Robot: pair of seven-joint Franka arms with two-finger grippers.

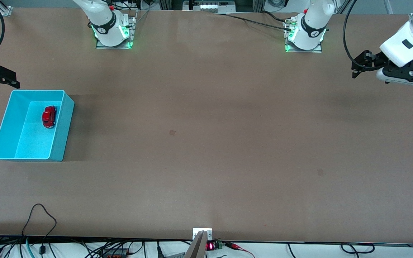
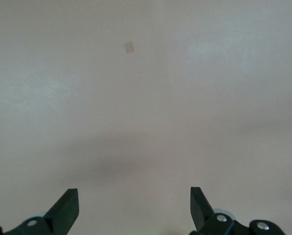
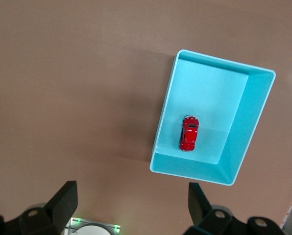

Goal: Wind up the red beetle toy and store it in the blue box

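Note:
The red beetle toy (image 1: 49, 116) lies inside the blue box (image 1: 63, 132), on the box floor in the half farther from the front camera. The box stands at the right arm's end of the table. In the right wrist view the toy (image 3: 189, 133) sits in the box (image 3: 163, 122), close to one short wall. My right gripper (image 1: 14, 81) is open and empty, up in the air beside the box's farther corner; its own view (image 3: 131, 188) shows nothing between the fingers. My left gripper (image 1: 354, 70) is open and empty over bare table at the left arm's end, as its own view shows (image 2: 133, 193).
The two arm bases (image 1: 113, 34) (image 1: 305, 36) stand along the table's farther edge. Cables (image 1: 41, 222) and a small display lie along the nearer edge. Small tape marks (image 1: 172, 132) (image 1: 320, 172) are on the brown tabletop; one shows in the left wrist view (image 2: 130, 47).

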